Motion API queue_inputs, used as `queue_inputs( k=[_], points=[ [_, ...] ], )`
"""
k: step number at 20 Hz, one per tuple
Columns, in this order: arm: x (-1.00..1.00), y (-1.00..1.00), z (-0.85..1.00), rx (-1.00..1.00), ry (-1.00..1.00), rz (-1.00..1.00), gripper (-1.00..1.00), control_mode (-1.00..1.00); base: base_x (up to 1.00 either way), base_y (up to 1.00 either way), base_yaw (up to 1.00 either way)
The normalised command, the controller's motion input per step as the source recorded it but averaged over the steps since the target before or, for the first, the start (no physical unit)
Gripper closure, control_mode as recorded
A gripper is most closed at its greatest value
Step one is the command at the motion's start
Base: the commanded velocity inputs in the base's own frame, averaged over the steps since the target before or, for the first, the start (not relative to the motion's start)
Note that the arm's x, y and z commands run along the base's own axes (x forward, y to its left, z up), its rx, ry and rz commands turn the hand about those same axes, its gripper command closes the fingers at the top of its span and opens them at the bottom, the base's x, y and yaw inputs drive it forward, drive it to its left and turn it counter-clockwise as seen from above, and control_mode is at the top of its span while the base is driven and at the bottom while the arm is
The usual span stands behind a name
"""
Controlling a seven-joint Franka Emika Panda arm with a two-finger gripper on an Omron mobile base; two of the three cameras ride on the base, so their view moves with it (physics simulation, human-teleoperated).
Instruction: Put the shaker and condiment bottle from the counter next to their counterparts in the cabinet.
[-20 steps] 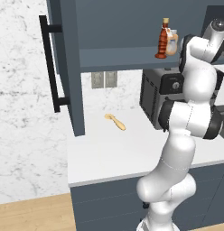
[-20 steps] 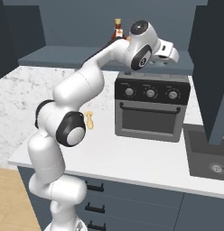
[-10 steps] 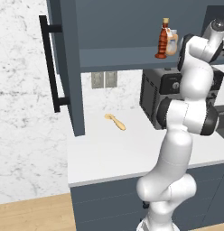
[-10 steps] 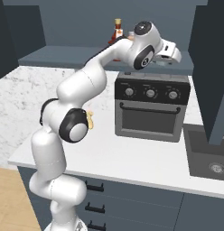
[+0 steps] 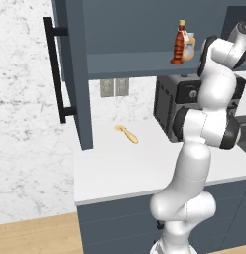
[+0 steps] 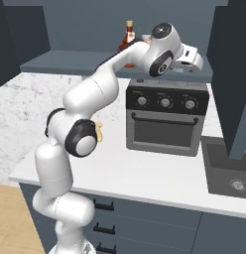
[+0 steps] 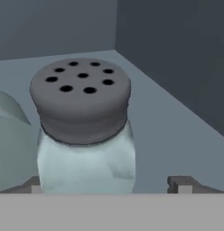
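The shaker (image 7: 84,131), clear glass with a holed grey cap, stands upright on the cabinet shelf (image 7: 172,131) near the back corner. My gripper (image 7: 108,185) is open around it; the right fingertip (image 7: 180,183) is clearly apart from the glass. A second translucent shaker (image 7: 7,140) sits just to its left. The dark red condiment bottle (image 5: 180,43) stands on the shelf edge with the pale orange bottle (image 5: 190,47) behind it. In the right base view the bottle (image 6: 128,37) is left of my hand (image 6: 190,54), which reaches into the cabinet (image 5: 145,64).
The open cabinet door (image 5: 78,74) with its black bar handle (image 5: 56,74) hangs at left. A black toaster oven (image 6: 167,116) stands on the white counter (image 5: 120,168) under the shelf. A tan utensil (image 5: 127,134) lies near the wall. A sink (image 6: 229,173) is at right.
The fingers have spread apart from the shaker. The arm's upper links have shifted slightly while the hand stays at the shelf. The bottles have not moved.
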Motion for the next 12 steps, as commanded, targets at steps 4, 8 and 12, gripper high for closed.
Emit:
queue_inputs(
  k=[4,8,12],
  points=[
    [-0.34,0.0,0.0,0.0,-0.04,0.0,-1.0,-1.0,0.0,0.0,0.0],
    [-0.41,0.16,0.04,0.0,-0.06,0.0,-1.0,-1.0,0.0,0.0,0.0],
    [-0.63,0.51,0.03,-0.03,-0.06,0.04,-1.0,-1.0,0.0,0.0,0.0]
  ],
)
